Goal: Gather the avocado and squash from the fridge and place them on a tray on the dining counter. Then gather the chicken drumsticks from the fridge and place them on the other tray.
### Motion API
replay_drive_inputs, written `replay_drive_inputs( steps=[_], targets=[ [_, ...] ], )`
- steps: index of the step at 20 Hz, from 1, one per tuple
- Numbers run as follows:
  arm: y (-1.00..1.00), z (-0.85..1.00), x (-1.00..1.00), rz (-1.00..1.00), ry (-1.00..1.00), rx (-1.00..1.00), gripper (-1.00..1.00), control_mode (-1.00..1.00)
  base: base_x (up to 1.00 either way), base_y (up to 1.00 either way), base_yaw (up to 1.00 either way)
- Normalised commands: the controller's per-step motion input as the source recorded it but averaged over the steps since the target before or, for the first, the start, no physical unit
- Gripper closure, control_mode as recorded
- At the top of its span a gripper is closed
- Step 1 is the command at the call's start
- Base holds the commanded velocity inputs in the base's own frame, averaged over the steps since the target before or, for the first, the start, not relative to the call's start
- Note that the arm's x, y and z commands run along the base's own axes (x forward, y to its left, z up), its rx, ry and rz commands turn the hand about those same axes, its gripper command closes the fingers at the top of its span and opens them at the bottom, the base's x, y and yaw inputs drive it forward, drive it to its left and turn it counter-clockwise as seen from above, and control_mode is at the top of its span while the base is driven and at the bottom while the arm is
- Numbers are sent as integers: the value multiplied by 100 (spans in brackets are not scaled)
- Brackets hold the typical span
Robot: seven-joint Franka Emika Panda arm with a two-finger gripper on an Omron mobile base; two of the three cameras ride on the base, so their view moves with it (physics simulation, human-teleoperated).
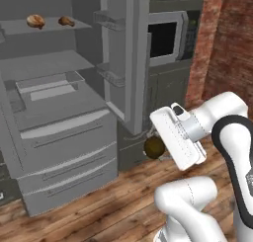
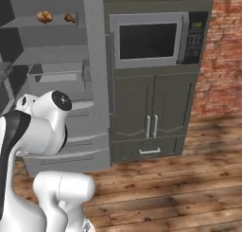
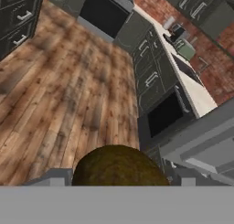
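Note:
A dark olive-brown avocado [image 1: 154, 147] hangs above the wood floor in front of the open fridge, with my gripper [image 1: 158, 146] shut on it. In the hand view the avocado [image 3: 119, 166] bulges between the two fingertips [image 3: 55, 177]. Two golden-brown chicken drumsticks [image 1: 35, 21] [image 1: 66, 21] lie on the fridge's top shelf, far up and left of the hand; they are also in the right base view [image 2: 44, 16] [image 2: 69, 18]. The squash, the trays and the dining counter are out of view.
The open fridge door [image 1: 123, 53] with its shelf bins stands just left of the hand. Behind it are a built-in microwave [image 2: 149, 39] over dark cabinets [image 2: 153, 117], and a brick wall [image 1: 222, 43] to the right. Fridge drawers [image 1: 69, 152] jut out at the lower left.

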Motion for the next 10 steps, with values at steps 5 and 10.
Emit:
replay_drive_inputs(
  steps=[5, 10],
  targets=[
    [0, 0, 0, 0, 0, 0, 100, 100, -15, -14, -65],
    [0, 0, 0, 0, 0, 0, 100, 100, -9, -32, -61]
  ],
)
